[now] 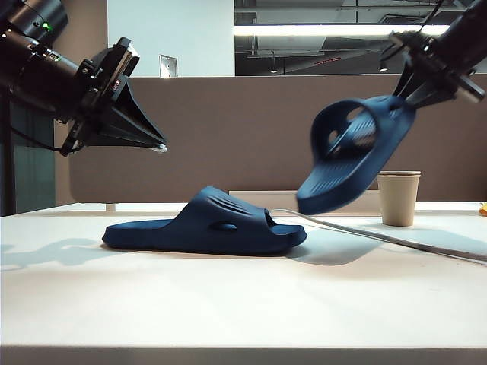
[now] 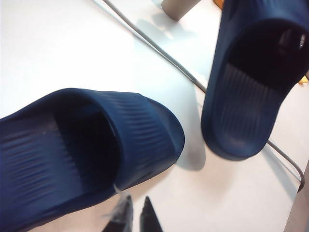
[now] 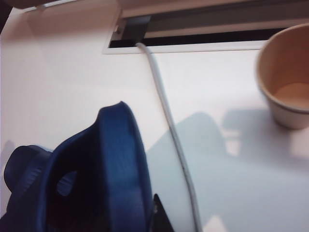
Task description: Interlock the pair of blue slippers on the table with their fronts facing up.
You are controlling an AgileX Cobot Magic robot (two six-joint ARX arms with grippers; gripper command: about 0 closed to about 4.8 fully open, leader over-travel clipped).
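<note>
One blue slipper [image 1: 205, 226] lies sole-down on the white table [image 1: 228, 312], its strap up; in the left wrist view this slipper [image 2: 82, 150] fills the near side. The second slipper [image 1: 354, 152] hangs tilted in the air at the right, heel end lowest, with my right gripper [image 1: 415, 91] shut on its toe end. In the right wrist view the held slipper [image 3: 106, 179] covers one finger, and my right gripper [image 3: 145, 210] shows only one dark fingertip [image 3: 157, 205]. My left gripper [image 1: 158, 146] hovers above and left of the lying slipper; its tips [image 2: 137, 205] are shut with nothing between them.
A paper cup [image 1: 399, 198] stands at the back right of the table, seen from above as an open cup [image 3: 285, 82]. A grey cable [image 1: 380, 237] runs from a slot [image 3: 193, 36] at the table's back across to the right edge, passing under the held slipper.
</note>
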